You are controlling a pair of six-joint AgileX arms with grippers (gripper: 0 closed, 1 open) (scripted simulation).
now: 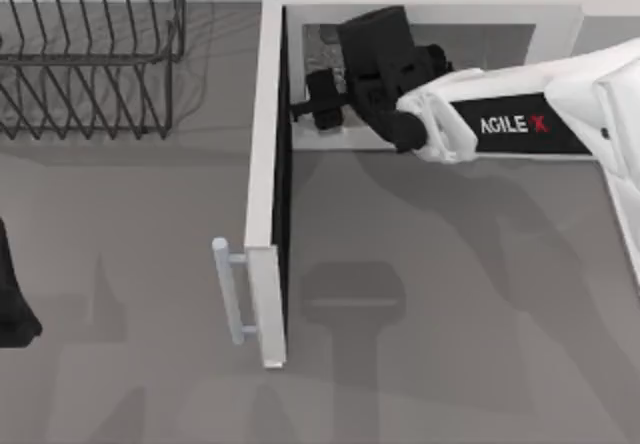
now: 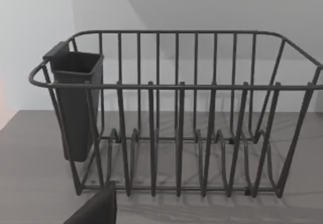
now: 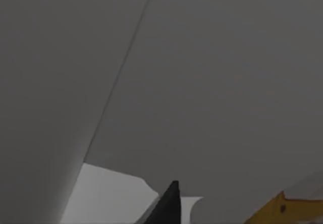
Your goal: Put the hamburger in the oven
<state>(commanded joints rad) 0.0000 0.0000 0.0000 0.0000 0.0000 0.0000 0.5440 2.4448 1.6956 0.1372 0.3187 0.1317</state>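
Note:
The white oven stands at the back of the table with its door swung wide open toward the front, its bar handle on the outer face. My right arm reaches in from the right, and my right gripper is inside the cavity near the hinge side. From above, the gripper hides the hamburger. In the right wrist view, a dark fingertip sits before the grey inner wall. Beside it is a yellow-tan sliver, seemingly the hamburger's edge. My left gripper is parked at the table's left edge.
A black wire dish rack stands at the back left, seen close in the left wrist view, with a dark cutlery cup hung on one end. The open door splits the table between rack and oven front.

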